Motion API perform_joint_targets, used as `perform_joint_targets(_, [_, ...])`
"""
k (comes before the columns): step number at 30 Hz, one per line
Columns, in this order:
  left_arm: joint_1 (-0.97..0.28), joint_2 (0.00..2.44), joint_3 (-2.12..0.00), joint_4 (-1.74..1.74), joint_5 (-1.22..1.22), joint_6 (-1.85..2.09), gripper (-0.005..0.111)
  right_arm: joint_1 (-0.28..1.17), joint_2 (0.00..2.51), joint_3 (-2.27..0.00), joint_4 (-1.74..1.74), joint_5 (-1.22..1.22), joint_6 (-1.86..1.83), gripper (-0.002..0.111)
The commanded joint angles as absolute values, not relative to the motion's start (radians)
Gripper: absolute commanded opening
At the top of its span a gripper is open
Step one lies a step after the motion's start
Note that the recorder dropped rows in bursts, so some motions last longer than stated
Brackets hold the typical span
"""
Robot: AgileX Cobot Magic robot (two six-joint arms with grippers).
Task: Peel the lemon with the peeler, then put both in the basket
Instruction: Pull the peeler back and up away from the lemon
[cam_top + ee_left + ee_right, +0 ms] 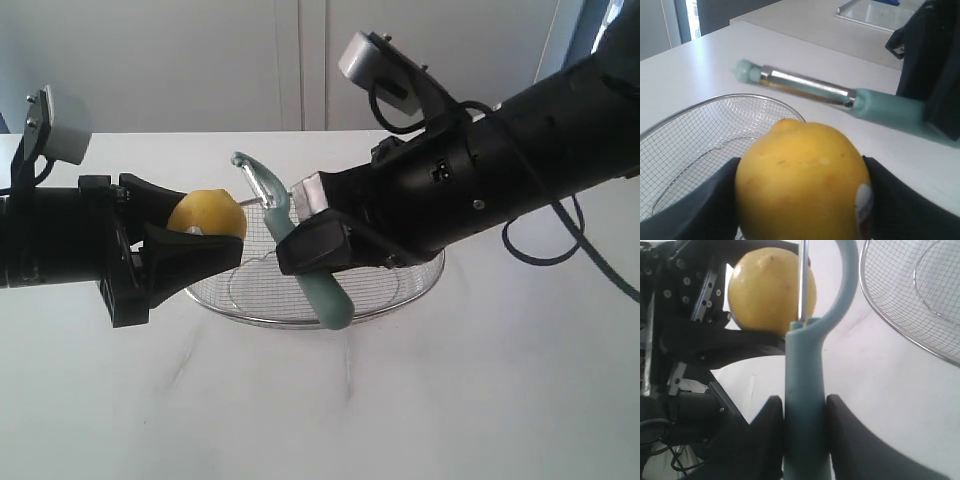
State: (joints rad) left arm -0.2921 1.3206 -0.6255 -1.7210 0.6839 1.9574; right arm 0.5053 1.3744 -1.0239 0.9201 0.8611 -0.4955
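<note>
My left gripper (215, 222) is shut on the yellow lemon (207, 215), held above the table just left of the basket (400, 288). In the left wrist view the lemon (802, 180) fills the space between both black fingers (695, 210), its red-and-white sticker (865, 202) against one finger. My right gripper (300, 225) is shut on the pale teal handle of the peeler (327, 290), which slants over the basket with its curved metal head (255, 178) close beside the lemon. The right wrist view shows the handle (804, 390) clamped between the jaws and the blade in front of the lemon (767, 290).
The wire mesh basket (920, 295) sits on the white table (350, 400) under and behind the two grippers. The black right arm (520, 150) with its looping cable reaches in from the upper right. A wall stands behind the table.
</note>
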Motion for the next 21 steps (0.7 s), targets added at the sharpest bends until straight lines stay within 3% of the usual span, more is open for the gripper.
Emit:
perform_joint_targets(1, [-0.295, 1.317, -0.630, -1.744, 0.707, 2.118, 0.001, 0.499, 1.317, -1.023, 0.932, 0.861, -0.546, 0.000])
perform_joint_targets(21, [-0.295, 1.317, -0.630, -1.744, 0.706, 2.104, 0.001, 0.497, 1.238, -1.023, 0.401, 0.677, -0.223, 0.000])
